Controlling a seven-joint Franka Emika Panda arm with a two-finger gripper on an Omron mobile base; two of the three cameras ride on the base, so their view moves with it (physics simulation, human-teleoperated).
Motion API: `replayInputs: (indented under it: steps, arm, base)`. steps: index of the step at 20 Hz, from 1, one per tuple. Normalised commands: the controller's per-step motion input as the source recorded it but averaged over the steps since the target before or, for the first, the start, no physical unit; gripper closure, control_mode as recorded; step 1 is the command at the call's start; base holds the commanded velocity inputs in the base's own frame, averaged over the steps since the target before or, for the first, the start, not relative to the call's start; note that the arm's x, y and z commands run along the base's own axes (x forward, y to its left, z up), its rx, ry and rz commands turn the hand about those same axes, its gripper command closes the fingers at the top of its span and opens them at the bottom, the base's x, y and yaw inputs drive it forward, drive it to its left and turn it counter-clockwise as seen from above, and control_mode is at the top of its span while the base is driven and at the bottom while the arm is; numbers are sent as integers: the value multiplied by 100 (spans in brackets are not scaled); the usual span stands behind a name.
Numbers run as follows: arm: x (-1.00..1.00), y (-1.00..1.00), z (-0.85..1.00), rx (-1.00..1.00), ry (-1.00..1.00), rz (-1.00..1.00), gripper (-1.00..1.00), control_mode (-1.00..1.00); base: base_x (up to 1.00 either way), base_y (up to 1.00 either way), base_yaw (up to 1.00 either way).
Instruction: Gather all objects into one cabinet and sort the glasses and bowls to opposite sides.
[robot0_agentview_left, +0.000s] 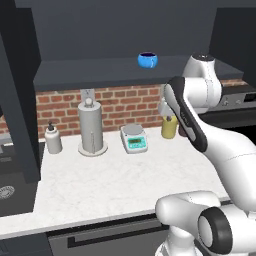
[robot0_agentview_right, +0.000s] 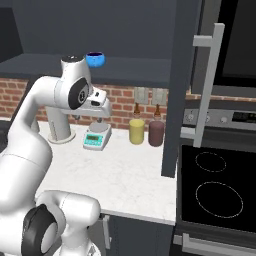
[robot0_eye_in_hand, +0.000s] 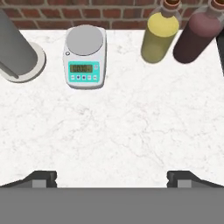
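The small blue bowl (robot0_agentview_left: 147, 60) (robot0_agentview_right: 95, 59) sits upright on the flat shelf of the dark charcoal wall cabinet (robot0_agentview_left: 95, 71) (robot0_agentview_right: 135, 67), toward its right half. My gripper (robot0_eye_in_hand: 112, 179) hangs below that shelf and points down at the white marble counter (robot0_eye_in_hand: 113, 127). It is open, its fingertips (robot0_eye_in_hand: 43, 178) wide apart with nothing between them. My white hand (robot0_agentview_right: 97, 106) is over the open counter in front of the scale. The red cup, the cream cup and the brown bowl are out of view.
A kitchen scale (robot0_agentview_left: 134, 138) (robot0_eye_in_hand: 84, 57), a paper towel holder (robot0_agentview_left: 91, 127), a soap dispenser (robot0_agentview_left: 53, 139), a yellow bottle (robot0_agentview_right: 136, 130) and a dark red bottle (robot0_agentview_right: 156, 132) line the brick back wall. A dark door panel (robot0_agentview_right: 177, 85) and a stove (robot0_agentview_right: 215, 190) stand right.
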Motion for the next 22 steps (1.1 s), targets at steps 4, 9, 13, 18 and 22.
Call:
replayInputs:
  steps: [4,9,13,18,22]
  arm:
    - [-6,0,25,0,-11,0,-100,-100]
    - [-17,0,69,1,-37,0,-100,-100]
    - [-10,0,67,0,-40,0,-100,-100]
    - [-1,0,68,0,-39,0,-100,-100]
    - [3,1,49,1,-34,0,-100,-100]
  base:
    - [-1,0,0]
    - [0,0,0]
    - [0,0,0]
    - [0,0,0]
    - [0,0,0]
